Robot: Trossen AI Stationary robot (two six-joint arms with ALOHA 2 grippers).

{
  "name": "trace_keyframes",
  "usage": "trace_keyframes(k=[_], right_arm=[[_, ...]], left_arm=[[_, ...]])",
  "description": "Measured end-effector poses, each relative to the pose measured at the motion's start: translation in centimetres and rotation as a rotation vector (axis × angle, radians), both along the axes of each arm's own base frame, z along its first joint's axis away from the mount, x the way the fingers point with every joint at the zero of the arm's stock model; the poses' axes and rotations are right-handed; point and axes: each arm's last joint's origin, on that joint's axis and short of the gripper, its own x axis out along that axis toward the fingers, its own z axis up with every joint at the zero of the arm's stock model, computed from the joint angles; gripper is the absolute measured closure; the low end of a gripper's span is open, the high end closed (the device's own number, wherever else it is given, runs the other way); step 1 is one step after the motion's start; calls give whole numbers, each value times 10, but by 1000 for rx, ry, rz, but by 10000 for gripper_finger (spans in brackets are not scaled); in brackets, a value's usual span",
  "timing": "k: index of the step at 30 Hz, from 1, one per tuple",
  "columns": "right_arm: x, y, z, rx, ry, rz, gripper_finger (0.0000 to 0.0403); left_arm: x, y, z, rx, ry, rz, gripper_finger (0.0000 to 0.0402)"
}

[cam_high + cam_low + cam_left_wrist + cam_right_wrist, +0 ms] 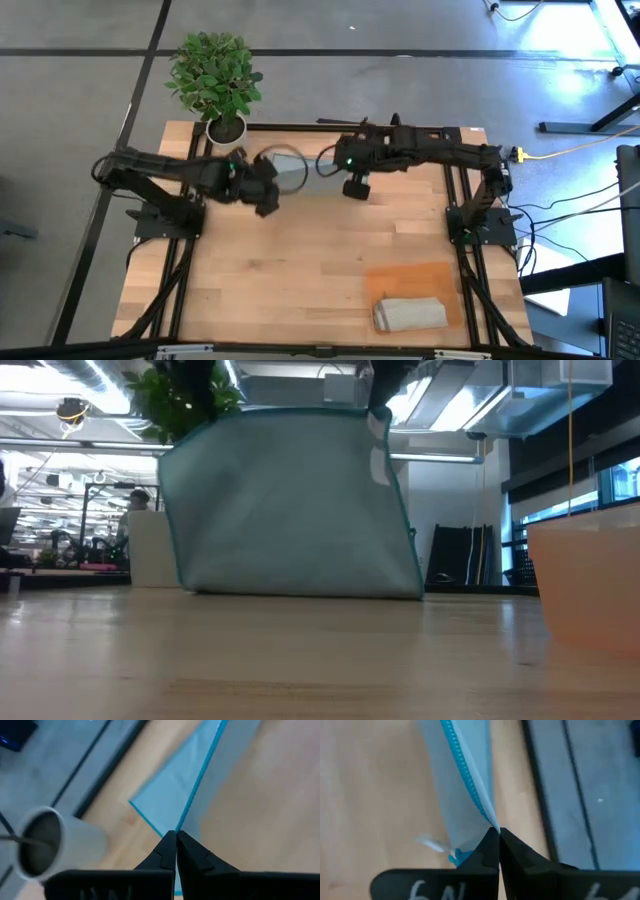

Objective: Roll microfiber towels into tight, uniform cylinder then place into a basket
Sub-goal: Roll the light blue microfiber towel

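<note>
The pale wood table [300, 260] carries a white plant pot [226, 128] at eleven o'clock. Toward twelve, the left gripper [176, 836] and right gripper [497, 831] each pinch a top corner of the blue-grey towel [295, 500], which hangs between them with its lower edge on the wood. At five o'clock the rolled grey-beige towel [410, 313] lies in the basket [420, 275], whose walls are hard to make out.

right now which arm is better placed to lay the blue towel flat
Neither alone: the left tool and right tool each pinch a corner of the hanging pale blue-grey microfiber towel, so both lower together.
</note>
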Motion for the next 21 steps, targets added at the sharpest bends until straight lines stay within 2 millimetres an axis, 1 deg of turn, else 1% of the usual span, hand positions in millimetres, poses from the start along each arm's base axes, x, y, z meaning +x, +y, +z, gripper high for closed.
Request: trace_keyframes(k=[3,7,11,13,16,21], right_arm=[[-12,-16,12,-35,-20,-20,400],[-31,-40,26,-75,-31,-68,400],[-46,-65,37,-130,-47,-120,400],[-51,-74,40,-104,-79,-136,400],[-56,-79,43,-62,-98,-128,400],[-57,-80,43,-65,-84,-104,400]], left_arm=[[1,21,20,31,3,-4,401],[-1,52,41,70,3,18,401],[-3,85,50,102,-8,57,401],[-1,96,52,68,-53,63,401],[0,101,52,11,-94,46,401],[5,96,50,-108,-129,-15,401]])
